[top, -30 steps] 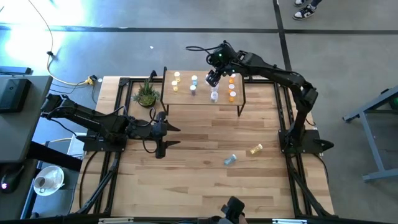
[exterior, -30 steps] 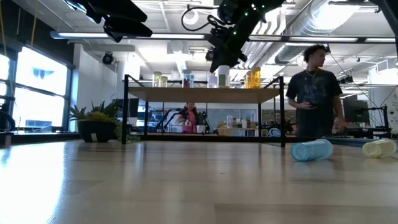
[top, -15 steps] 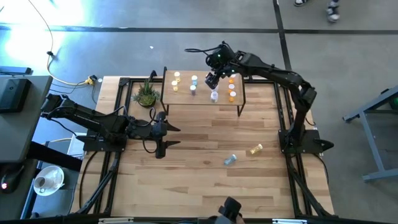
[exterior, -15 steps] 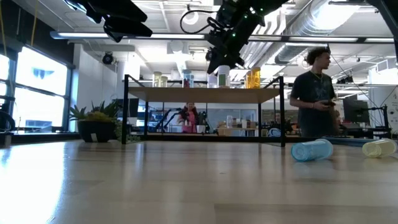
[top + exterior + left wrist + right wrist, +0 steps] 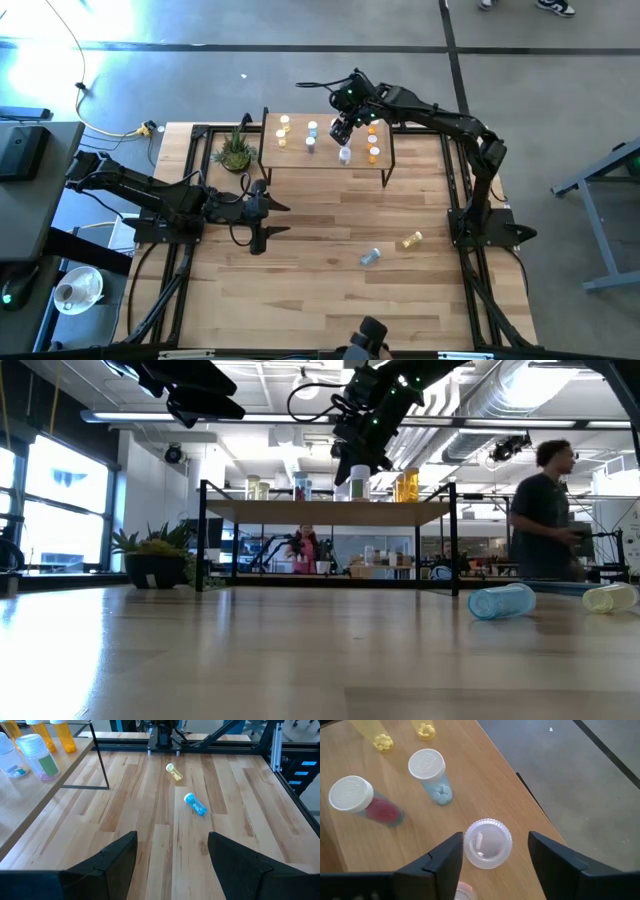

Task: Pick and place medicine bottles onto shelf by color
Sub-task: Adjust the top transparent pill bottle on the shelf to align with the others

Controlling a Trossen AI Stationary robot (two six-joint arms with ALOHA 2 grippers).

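Observation:
The shelf [image 5: 325, 162] stands at the table's far side with several medicine bottles upright on its top. My right gripper [image 5: 495, 840] hovers open above it. Its fingers stand on either side of a pale bottle with a clear white cap [image 5: 487, 851], above it and apart from it [image 5: 358, 482]. Beside that bottle stand a blue bottle [image 5: 439, 790], a pink one [image 5: 382, 812] and yellow ones [image 5: 382, 741]. A blue bottle [image 5: 370, 257] and a yellow bottle [image 5: 410, 240] lie on their sides on the table. My left gripper [image 5: 278, 218] waits open over the table's left part.
A small potted plant [image 5: 235, 152] stands just left of the shelf. The shelf's black legs [image 5: 203, 535] rise from the table. Bare planks [image 5: 170, 820] lie between my left gripper and the two lying bottles. A person [image 5: 545, 510] moves in the room behind the table.
My right gripper has tipped slightly over the shelf and stays open above the pale bottle. The person behind the table has walked toward the right.

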